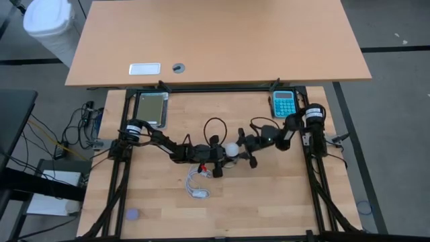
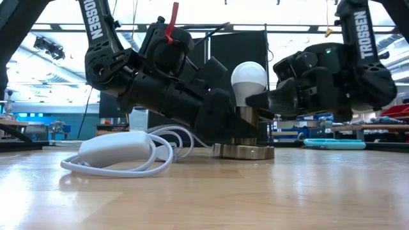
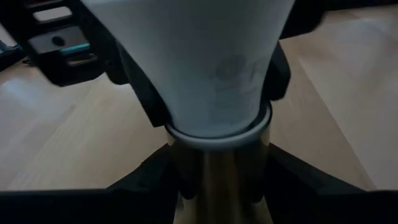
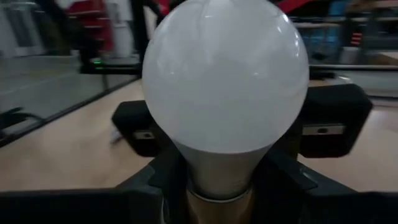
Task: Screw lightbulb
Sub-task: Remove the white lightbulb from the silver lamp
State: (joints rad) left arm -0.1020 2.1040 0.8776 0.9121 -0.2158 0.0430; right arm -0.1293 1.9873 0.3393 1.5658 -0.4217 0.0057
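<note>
Both claws closed in on one bulb at the middle of the desk

One small white frosted pear-shaped lightbulb (image 2: pixel 248 78) stood upright, long axis vertical, its narrow base down in one brass-coloured metal socket (image 2: pixel 243 151) on the wooden desk (image 2: pixel 307 191). Left claw (image 2: pixel 225 121) reached in low from one side, pinched on the socket barrel just under the bulb's neck; right claw (image 2: pixel 259 99) faced it from the other side, higher, clamped on the bulb's neck. Right arm looked the one to turn the bulb about that vertical axis. One coiled white cable with switch block (image 2: pixel 121 150) lay beside the socket; two claws, one bulb
</note>
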